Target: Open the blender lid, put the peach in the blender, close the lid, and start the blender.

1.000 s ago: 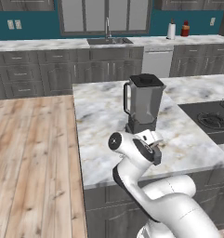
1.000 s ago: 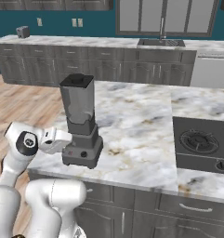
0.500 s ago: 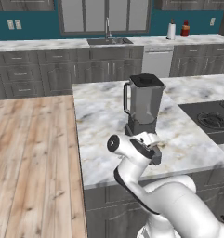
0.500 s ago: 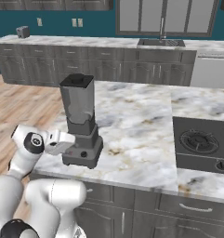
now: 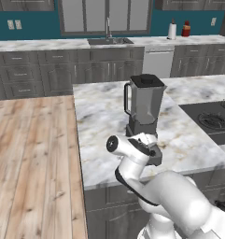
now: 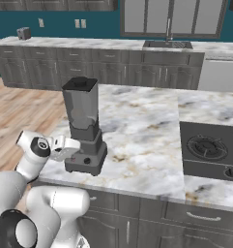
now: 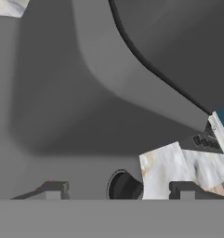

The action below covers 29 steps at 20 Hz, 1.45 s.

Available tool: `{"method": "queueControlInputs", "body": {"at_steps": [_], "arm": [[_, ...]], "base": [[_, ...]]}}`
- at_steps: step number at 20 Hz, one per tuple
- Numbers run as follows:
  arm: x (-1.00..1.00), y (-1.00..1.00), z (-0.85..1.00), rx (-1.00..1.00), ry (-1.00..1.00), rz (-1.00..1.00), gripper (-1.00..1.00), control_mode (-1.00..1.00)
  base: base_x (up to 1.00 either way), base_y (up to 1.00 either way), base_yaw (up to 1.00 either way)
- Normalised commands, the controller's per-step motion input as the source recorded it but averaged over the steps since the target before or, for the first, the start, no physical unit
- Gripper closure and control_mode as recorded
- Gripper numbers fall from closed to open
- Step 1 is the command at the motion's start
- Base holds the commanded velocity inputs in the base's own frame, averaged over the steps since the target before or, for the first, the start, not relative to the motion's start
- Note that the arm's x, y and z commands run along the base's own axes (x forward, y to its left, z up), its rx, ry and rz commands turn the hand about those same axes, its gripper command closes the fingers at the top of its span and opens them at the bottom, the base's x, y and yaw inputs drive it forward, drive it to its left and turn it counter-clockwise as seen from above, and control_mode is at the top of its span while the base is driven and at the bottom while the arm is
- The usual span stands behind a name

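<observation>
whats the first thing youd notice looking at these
The blender stands near the island counter's front edge, the blender lid seated on its jar. The gripper is pressed right up to the base, its jaws straddling the front knob. A cooktop lies to the right.

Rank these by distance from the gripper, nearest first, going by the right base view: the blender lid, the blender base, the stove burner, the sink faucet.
From the gripper:
1. Blender base, right at the fingers, at the counter's front edge.
2. Blender lid, above, atop the jar.
3. Stove burner, across the counter to the right.
4. Sink faucet, on the back wall counter.
</observation>
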Motion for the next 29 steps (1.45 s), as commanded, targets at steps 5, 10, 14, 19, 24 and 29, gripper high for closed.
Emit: {"method": "queueControlInputs", "body": {"at_steps": [5,10,14,19,24,29], "arm": [[-0.02,-0.01,-0.51,0.00,0.00,0.00,-1.00,-1.00],[-0.13,0.00,-0.48,0.00,0.00,0.00,-1.00,-1.00],[-0.26,0.00,-0.27,0.00,0.01,-0.01,-1.00,-1.00],[-0.36,-0.03,-0.08,0.00,0.06,-0.03,-1.00,-1.00],[-0.20,-0.04,-0.03,0.00,0.02,-0.01,-1.00,-1.00],[-0.27,-0.11,0.41,0.00,-0.12,-0.01,-1.00,-1.00]], "base": [[0.00,0.00,0.00],[0.00,0.00,0.00],[0.00,0.00,0.00],[0.00,0.00,0.00],[0.00,0.00,0.00],[0.00,0.00,0.00]]}}
